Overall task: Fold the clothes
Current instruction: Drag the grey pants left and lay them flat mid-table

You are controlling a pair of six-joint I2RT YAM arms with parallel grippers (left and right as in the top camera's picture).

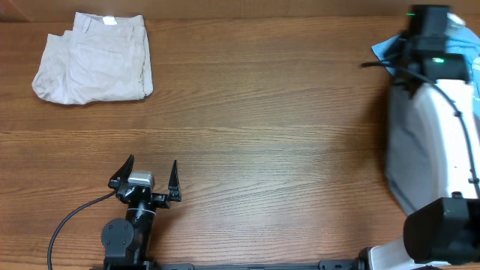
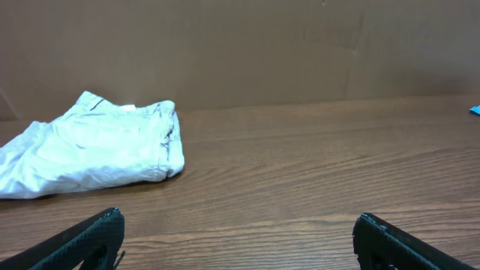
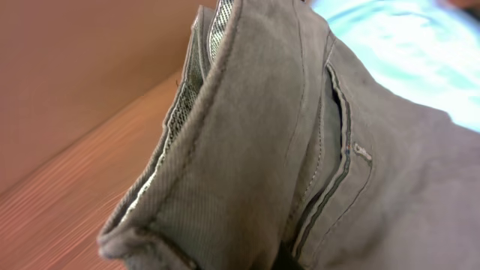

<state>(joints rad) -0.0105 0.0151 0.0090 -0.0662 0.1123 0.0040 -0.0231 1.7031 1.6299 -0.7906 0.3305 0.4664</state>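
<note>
Beige shorts [image 1: 94,58]: folded, flat, at the counter's far-left corner. Grey garment [image 3: 300,165]: bunched, waistband and pocket seam showing. Light-blue T-shirt [image 1: 386,51]: crumpled at the far-right edge.

1. Surface [image 1: 262,112]: mid-brown, wood grain with darker streaks running lengthwise.
2. Khaki shorts [image 1: 94,60]: pale beige, plain; small white tag at the waistband.
3. Grey garment [image 3: 300,150]: medium grey with a slight olive cast, no print; seam stitching reads darker; inner waistband shows a fine light-and-dark weave.
4. T-shirt [image 1: 384,51]: light blue, plain.
5. Left hand [image 1: 151,169]: black fingers, silver-grey block behind them.
6. Right arm [image 1: 431,142]: white shell, black joints, two green lights.
7. Back wall [image 2: 262,45]: flat tan-brown.
</note>
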